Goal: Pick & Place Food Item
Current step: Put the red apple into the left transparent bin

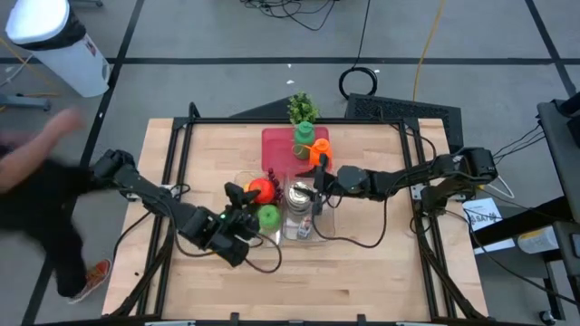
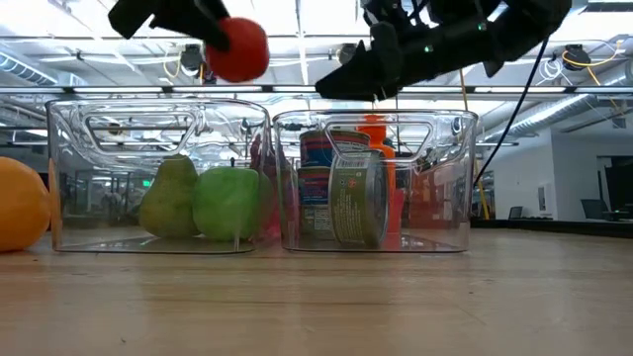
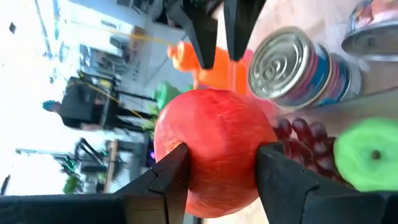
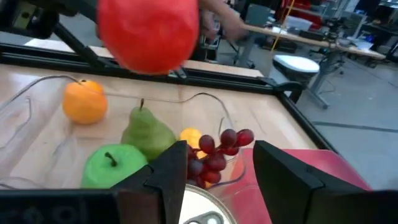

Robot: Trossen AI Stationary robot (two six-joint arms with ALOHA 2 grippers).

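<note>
At the high view's centre, above the left clear bin (image 2: 158,173), the left hand (image 3: 217,171) grips the red apple (image 3: 211,149) across its middle: firm, light, smooth-skinned, likely slippery; the right hand (image 4: 217,165) hovers open nearby.

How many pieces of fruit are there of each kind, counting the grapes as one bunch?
Red apple, held in the left end effector above the bin: 1
Green apple: 1
Pear: 1
Orange: 1
Yellow fruit: 1
Grape bunch: 1
Total: 6
Right end effector hovers over the cans.
</note>
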